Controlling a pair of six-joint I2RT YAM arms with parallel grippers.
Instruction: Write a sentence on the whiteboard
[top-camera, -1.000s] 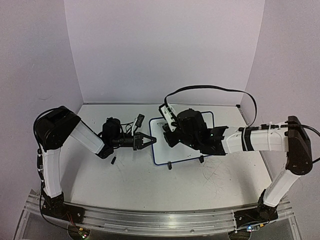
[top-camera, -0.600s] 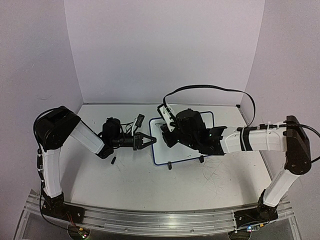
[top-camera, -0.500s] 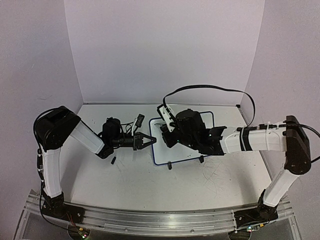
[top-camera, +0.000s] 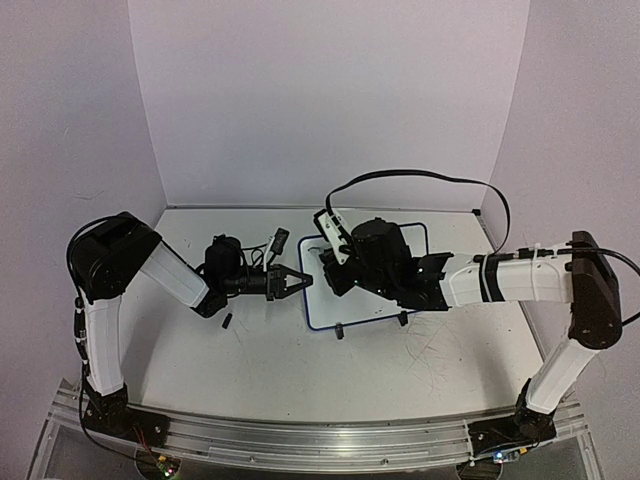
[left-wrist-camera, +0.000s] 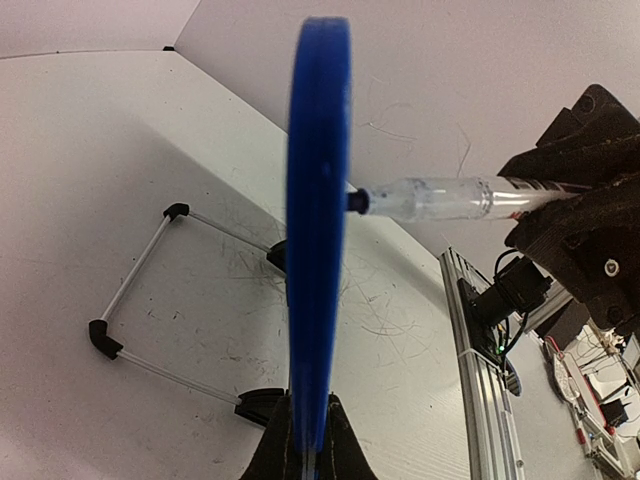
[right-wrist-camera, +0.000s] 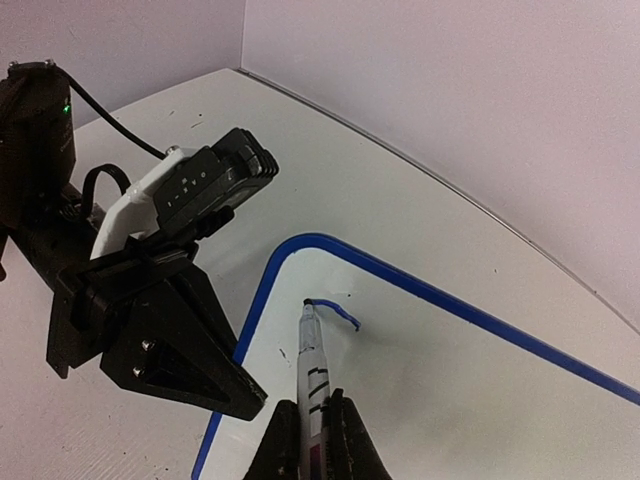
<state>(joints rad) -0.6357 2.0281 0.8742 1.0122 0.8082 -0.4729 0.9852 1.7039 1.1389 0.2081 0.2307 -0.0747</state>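
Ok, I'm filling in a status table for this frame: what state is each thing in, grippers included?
left gripper: shut on the whiteboard's side edge.
right gripper: shut on the marker.
marker: uncapped, tip on the board.
whiteboard: propped on its wire stand, clamped at one edge.
wire stand: swung out behind the board.
sentence: barely begun, one short blue stroke near a corner.

My white counter (top-camera: 300, 375) shows scribbled scuffs. The whiteboard (top-camera: 324, 306) stands on it. A small black piece (top-camera: 228, 321) lies to its left.
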